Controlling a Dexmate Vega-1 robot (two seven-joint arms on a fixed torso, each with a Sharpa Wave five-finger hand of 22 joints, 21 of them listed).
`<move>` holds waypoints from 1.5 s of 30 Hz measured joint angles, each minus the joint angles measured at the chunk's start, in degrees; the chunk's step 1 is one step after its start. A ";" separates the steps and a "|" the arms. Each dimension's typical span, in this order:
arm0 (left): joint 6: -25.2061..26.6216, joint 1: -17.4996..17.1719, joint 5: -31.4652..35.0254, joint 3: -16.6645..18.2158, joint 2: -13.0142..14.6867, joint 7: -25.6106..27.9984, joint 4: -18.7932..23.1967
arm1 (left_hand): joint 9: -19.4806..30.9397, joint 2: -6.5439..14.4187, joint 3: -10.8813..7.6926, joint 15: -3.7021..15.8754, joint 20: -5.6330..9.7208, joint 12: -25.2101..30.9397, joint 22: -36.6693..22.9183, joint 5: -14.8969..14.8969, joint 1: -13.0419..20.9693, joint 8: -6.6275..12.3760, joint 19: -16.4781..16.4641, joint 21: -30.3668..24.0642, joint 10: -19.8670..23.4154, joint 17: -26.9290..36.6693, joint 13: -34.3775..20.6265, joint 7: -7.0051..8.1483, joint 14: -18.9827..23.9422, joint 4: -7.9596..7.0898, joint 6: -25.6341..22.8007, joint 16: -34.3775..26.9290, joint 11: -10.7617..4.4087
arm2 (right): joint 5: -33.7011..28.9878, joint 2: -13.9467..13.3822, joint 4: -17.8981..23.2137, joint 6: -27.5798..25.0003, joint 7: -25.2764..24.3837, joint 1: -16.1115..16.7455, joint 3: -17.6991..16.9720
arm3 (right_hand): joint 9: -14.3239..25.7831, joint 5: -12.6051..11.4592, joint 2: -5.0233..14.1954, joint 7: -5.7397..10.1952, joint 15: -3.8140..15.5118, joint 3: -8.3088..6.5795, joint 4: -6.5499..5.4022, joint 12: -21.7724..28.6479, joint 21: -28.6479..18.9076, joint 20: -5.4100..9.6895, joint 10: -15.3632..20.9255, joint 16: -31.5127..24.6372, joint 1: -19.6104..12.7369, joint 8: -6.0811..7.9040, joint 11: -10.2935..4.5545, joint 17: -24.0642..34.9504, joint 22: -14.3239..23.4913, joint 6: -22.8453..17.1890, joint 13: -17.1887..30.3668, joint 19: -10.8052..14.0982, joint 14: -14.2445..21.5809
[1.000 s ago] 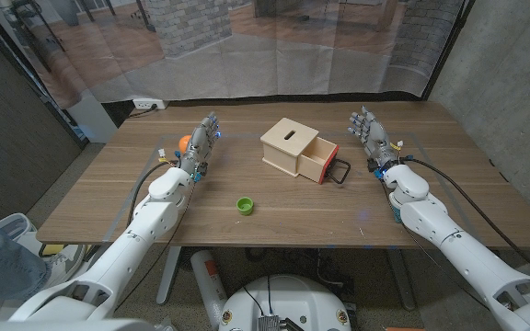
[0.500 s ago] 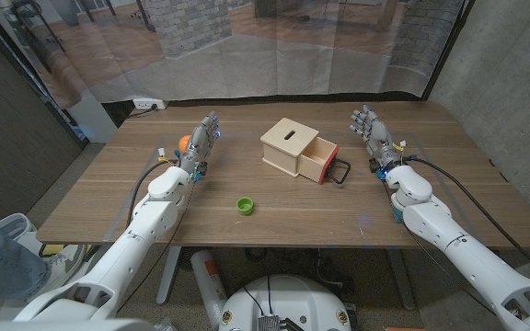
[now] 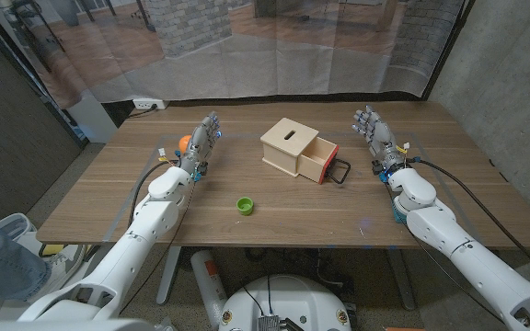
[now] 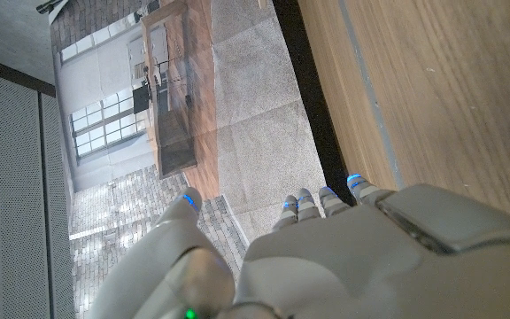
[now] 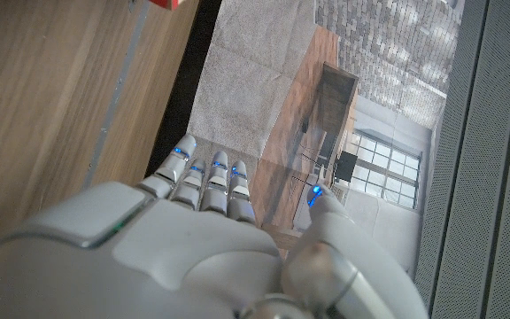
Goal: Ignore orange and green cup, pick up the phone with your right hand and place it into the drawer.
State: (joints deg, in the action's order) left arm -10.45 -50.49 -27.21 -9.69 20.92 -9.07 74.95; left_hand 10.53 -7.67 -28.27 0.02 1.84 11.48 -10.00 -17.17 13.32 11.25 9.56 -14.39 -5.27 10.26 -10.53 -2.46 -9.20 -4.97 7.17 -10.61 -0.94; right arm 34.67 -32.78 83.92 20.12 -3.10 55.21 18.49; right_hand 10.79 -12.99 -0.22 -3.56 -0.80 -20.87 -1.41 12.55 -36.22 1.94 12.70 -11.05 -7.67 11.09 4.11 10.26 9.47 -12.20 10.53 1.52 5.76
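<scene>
The drawer (image 3: 318, 160) stood pulled out of the wooden box (image 3: 289, 143) at mid-table, its black handle (image 3: 340, 172) facing the right hand (image 3: 374, 134), with bare table (image 3: 449, 184) between them. The green cup (image 3: 244, 205) sat apart in front; the orange (image 3: 184, 142) touched the left hand (image 3: 202, 144).

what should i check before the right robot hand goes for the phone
1. Phone located: not ok, no phone is visible on the table in any view.
2. Right robot hand free: ok, fingers apart, holding nothing.
3. Drawer open: ok, it is pulled out of the wooden box, red front and black handle facing the right arm.
4. Drawer contents: none seen, the inside looks empty.
5. Left robot hand out of the way: ok, it is beside the orange, apart from the box.
6. Green cup undisturbed: ok, it stands alone near the front edge.
</scene>
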 measured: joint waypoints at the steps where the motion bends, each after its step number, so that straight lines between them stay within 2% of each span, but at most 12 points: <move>1: 0.08 0.00 0.09 0.01 -0.02 -0.05 0.00 | 0.00 0.00 0.00 0.00 0.00 0.00 0.00 0.00 0.00 0.00 0.00 0.00 0.00 0.00 0.00 0.00 0.00 0.00 0.00 0.00 0.00 | -0.05 -0.12 0.20 0.12 -0.08 0.25 -0.09 | 0.00 0.00 0.00 0.20 0.20 0.07 0.07 0.00 0.00 0.11 0.00 0.00 0.00 0.00 0.00 0.00 0.00 -0.20 0.00 0.30 0.20; 14: 0.40 0.23 0.79 0.02 -0.32 -0.41 -0.07 | 0.00 0.22 0.33 0.21 0.00 0.00 -0.29 -0.23 0.22 0.00 0.00 0.22 0.00 -0.01 0.00 0.32 0.21 -0.15 -0.32 0.00 0.00 | -0.75 -1.16 2.15 1.07 -1.19 2.36 -0.94 | 0.00 0.28 0.00 0.70 0.47 0.08 0.07 0.00 0.41 0.11 0.73 -0.59 0.01 0.00 -0.73 0.29 0.00 -0.70 -0.01 1.53 2.11; 27: 0.40 0.57 1.30 -0.02 -0.33 -0.44 -0.10 | -0.01 0.22 0.47 0.21 0.00 0.00 -0.28 -0.23 0.22 0.00 0.00 0.47 0.31 -0.01 0.01 0.32 0.21 -0.01 -0.32 0.00 -0.31 | -1.42 -2.37 3.86 1.66 -2.08 3.89 -1.91 | 0.00 0.28 0.01 0.72 0.19 0.32 0.31 -0.01 1.08 0.10 1.03 -0.89 0.01 0.00 -0.42 0.28 -0.01 -0.71 -0.01 1.51 2.45; 45: 0.49 1.47 2.62 -0.77 0.06 -0.16 -0.52 | -0.01 0.22 0.47 0.21 0.00 0.00 -0.27 -0.23 0.22 0.00 0.00 0.47 0.31 -0.01 0.01 0.59 0.21 -0.01 -0.67 0.00 -0.31 | -2.19 -4.38 6.20 2.57 -3.21 6.88 -3.68 | -0.01 0.50 0.54 1.64 0.71 0.07 0.55 -0.01 1.52 0.11 1.33 -0.89 -0.52 0.00 -0.72 0.28 -0.01 -1.00 -0.01 2.54 2.95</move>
State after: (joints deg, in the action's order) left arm -9.96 -49.01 -24.59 -10.47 20.98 -9.23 74.44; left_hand 10.52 -7.45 -27.80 0.23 1.84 11.47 -10.28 -17.40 13.54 11.25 9.56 -13.92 -4.96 10.25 -10.52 -1.86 -8.99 -4.98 6.50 -10.61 -1.24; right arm 32.48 -37.16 90.13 22.70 -6.31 62.09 14.81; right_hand 10.79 -12.49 0.32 -1.93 -0.09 -20.80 -0.86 12.54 -34.70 2.06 14.03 -11.94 -8.19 11.09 3.39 10.54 9.46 -13.20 10.52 4.06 8.72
